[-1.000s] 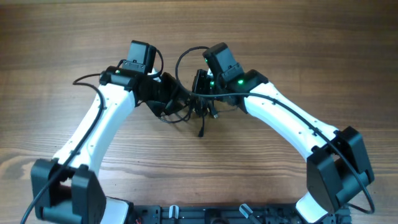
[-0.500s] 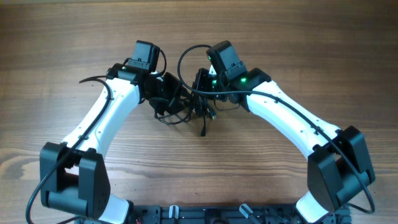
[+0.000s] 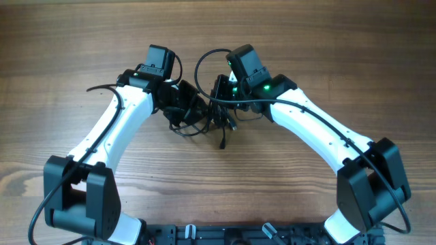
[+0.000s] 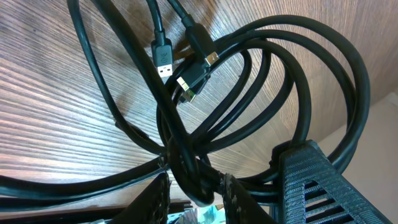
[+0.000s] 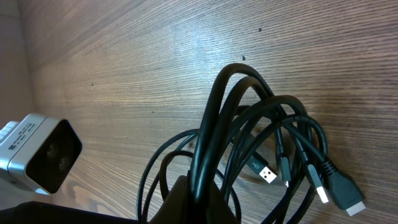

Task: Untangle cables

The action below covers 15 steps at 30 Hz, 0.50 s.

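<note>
cables [image 3: 202, 121] hung over mid-surface, one knotted bundle between the two arms, and one loose end with a plug [image 3: 221, 144] trailed toward the robot base. A loop arched up behind the right gripper.

Left wrist view: several loops of cables [image 4: 292, 93] overlapped and crossed each other, with USB plugs [image 4: 163, 59] bunched in the middle of the coil. Right wrist view: same picture, cables [image 5: 261, 124] looped through one another and the plug ends [image 5: 268, 175] hung over the wood.

left gripper [image 3: 182, 102] had its jaws drawn in narrow around a doubled strand at the bundle's edge, and the pads were still closing on it. In its own view the left gripper [image 4: 196, 198] had the strand running straight between the fingers.

right gripper [image 5: 196, 202] was fully closed, pinching a strand held up off the surface [image 3: 306, 41]. From overhead the right gripper [image 3: 219, 95] sat at the bundle's other side.

Progress: early, I'd judge. Only the right gripper held cable, and no cable had been separated or laid out alone. All of the pulling apart was left to do.
</note>
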Each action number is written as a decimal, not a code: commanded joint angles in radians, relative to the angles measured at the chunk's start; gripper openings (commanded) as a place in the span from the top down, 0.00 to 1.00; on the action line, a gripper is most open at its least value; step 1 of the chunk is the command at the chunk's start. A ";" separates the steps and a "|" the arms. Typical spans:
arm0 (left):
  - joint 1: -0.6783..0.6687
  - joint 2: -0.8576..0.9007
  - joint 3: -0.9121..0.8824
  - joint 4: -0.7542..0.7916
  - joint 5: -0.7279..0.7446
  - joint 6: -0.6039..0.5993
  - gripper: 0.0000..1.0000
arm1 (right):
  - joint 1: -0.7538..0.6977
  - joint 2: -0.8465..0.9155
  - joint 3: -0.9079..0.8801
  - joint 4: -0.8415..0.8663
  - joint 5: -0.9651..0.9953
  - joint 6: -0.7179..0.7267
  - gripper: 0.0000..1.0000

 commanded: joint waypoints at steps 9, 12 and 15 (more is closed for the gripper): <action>-0.018 0.006 0.014 -0.005 0.013 -0.006 0.86 | -0.001 0.019 0.000 0.003 -0.020 0.002 0.94; -0.018 0.006 0.014 -0.005 0.013 -0.006 0.96 | -0.001 0.019 0.000 0.002 -0.020 -0.004 0.94; -0.017 0.006 0.014 -0.004 0.013 -0.006 0.96 | -0.001 0.019 0.000 -0.001 -0.020 -0.026 0.94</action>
